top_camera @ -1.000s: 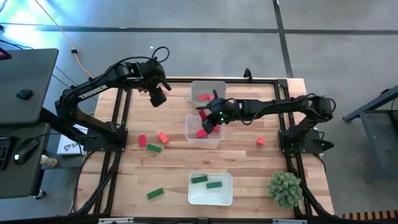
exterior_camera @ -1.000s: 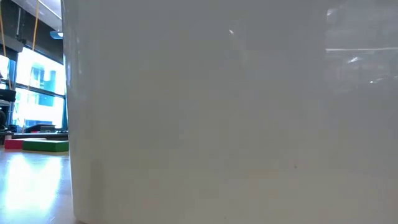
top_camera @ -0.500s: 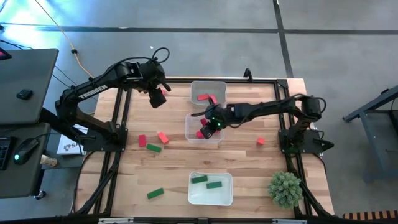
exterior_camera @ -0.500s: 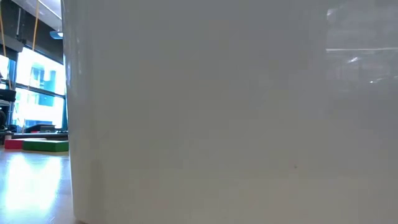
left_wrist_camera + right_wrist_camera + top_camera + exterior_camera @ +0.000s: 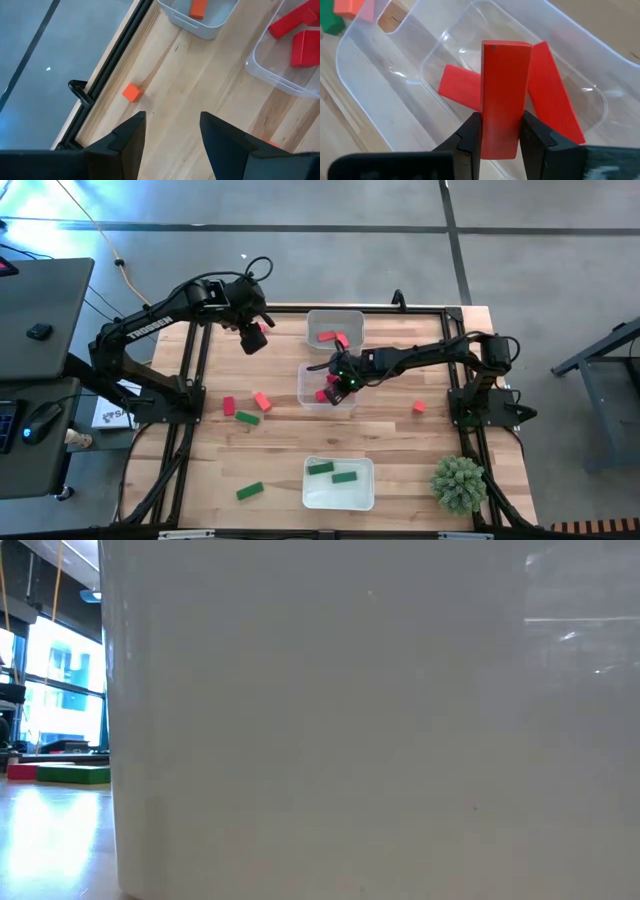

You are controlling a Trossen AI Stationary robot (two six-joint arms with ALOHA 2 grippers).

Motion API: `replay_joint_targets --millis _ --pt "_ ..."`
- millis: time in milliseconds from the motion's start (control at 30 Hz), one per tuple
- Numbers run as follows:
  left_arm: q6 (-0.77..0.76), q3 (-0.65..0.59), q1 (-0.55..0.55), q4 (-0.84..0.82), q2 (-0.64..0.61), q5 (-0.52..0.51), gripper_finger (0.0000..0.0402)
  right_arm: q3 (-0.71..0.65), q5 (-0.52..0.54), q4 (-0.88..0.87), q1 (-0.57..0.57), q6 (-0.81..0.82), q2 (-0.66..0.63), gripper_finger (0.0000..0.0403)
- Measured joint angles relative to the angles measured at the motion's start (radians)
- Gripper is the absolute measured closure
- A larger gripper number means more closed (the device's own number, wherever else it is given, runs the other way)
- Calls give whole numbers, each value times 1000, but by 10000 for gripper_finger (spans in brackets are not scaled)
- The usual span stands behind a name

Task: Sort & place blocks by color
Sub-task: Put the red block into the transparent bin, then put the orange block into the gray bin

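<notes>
My right gripper (image 5: pixel 342 380) reaches down into the clear middle tray (image 5: pixel 304 388), shut on a deep red bar (image 5: pixel 504 85). Two more red blocks (image 5: pixel 461 91) (image 5: pixel 555 100) lie on that tray's floor. The far tray (image 5: pixel 350 318) holds orange-red blocks (image 5: pixel 198 8), and the white near tray (image 5: pixel 338 498) holds two green blocks (image 5: pixel 320 468). My left gripper (image 5: pixel 172 137) hangs open above the table's far left part; an orange cube (image 5: pixel 131 92) lies on the wood beyond its fingers. My right gripper pinches the red bar between its two fingers, on the bar's two long sides near its end closest to the wrist (image 5: pixel 500 142). The fingers slant down from the table's right side and lie along the bar. Whether the bar's far end (image 5: pixel 506 47) touches the tray floor, I cannot tell.
Loose on the wood lie a red block (image 5: pixel 229 406), an orange one (image 5: pixel 262 400), two green bars (image 5: pixel 247 418) (image 5: pixel 250 490) and an orange-red cube (image 5: pixel 418 407). A spiky green plant ball (image 5: pixel 458 483) sits at the near right corner. A white tray wall (image 5: pixel 370 720) fills the low view.
My right gripper has sunk toward the middle tray with the red bar and tipped further downward; its fingers have stayed shut on the bar.
</notes>
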Motion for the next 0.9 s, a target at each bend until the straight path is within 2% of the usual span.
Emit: replay_joint_targets --millis 200,567,900 --pt "0 0 0 0 0 0 225 0 -21 -14 0 22 0 325" --pt "0 0 0 0 0 0 225 0 -30 -13 0 22 0 278" --pt "1 0 0 0 0 -18 225 0 -29 -5 0 25 0 253"
